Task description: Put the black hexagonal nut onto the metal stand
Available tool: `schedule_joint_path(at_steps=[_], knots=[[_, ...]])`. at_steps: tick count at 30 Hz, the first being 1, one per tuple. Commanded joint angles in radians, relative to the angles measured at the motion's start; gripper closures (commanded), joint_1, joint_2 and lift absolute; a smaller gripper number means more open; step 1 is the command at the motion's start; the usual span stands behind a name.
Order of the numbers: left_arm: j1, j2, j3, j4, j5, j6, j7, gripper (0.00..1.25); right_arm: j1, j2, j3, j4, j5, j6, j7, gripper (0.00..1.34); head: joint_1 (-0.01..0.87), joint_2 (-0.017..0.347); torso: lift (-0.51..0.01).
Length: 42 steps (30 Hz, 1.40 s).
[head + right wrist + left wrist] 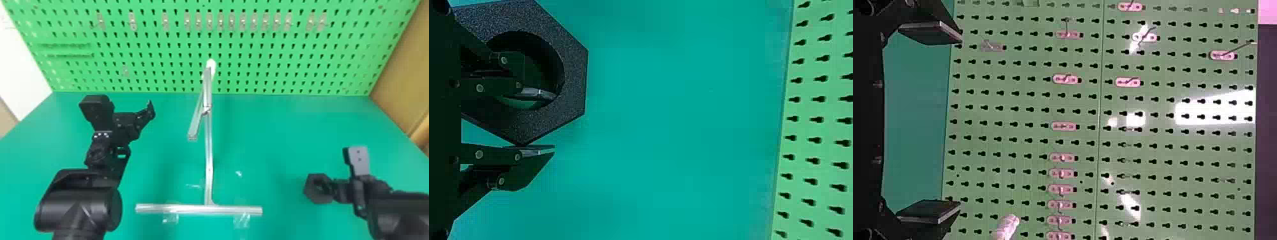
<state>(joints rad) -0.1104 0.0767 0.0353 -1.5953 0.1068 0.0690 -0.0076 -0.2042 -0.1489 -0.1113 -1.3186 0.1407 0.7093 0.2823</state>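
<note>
The left gripper is empty, its fingers wide apart; the right gripper clasps one wall of the black hexagonal nut, toward the counter's right edge.

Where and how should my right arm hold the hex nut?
Probably by the ring wall of the hex nut, as now: one finger of the right gripper through the wide round hole, the other outside, coming from the robot's right. The open hole admits a finger, leaving a thick wall to pinch.
</note>
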Motion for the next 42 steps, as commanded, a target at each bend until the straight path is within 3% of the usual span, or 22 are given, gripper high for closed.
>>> schedule_joint_path(at_steps=[1, 8, 13, 22, 35, 42], knots=[[0.000, 0.000, 0.000, 0.000, -0.001, 0.000, 0.000, 0.11, -0.020, -0.014, 0.030, -0.102, 0.014, 0.116, 0.000, 1.01, 0.693, 0.081, -0.001], [0.000, 0.000, 0.000, 0.000, -0.002, 0.000, 0.000, 0.11, -0.067, -0.055, 0.107, -0.272, -0.004, 0.295, 0.000, 1.01, 0.693, 0.081, -0.001], [0.000, 0.000, 0.002, 0.000, -0.002, 0.000, 0.000, 0.11, -0.124, -0.089, 0.151, -0.341, -0.036, 0.414, 0.009, 1.01, 0.693, 0.081, -0.001], [0.000, 0.002, 0.002, 0.000, -0.004, 0.000, 0.000, 0.11, -0.264, -0.156, 0.251, -0.401, 0.025, 0.575, 0.163, 1.01, 0.693, 0.081, -0.001], [-0.002, 0.002, -0.002, 0.000, -0.009, 0.002, 0.000, 0.11, -0.455, -0.221, 0.337, -0.413, -0.119, 0.636, 0.183, 1.01, 0.693, 0.081, -0.001], [-0.002, 0.002, -0.005, 0.000, -0.012, 0.002, 0.000, 0.11, -0.569, -0.254, 0.384, -0.373, -0.230, 0.636, 0.183, 1.01, 0.693, 0.081, -0.001]])
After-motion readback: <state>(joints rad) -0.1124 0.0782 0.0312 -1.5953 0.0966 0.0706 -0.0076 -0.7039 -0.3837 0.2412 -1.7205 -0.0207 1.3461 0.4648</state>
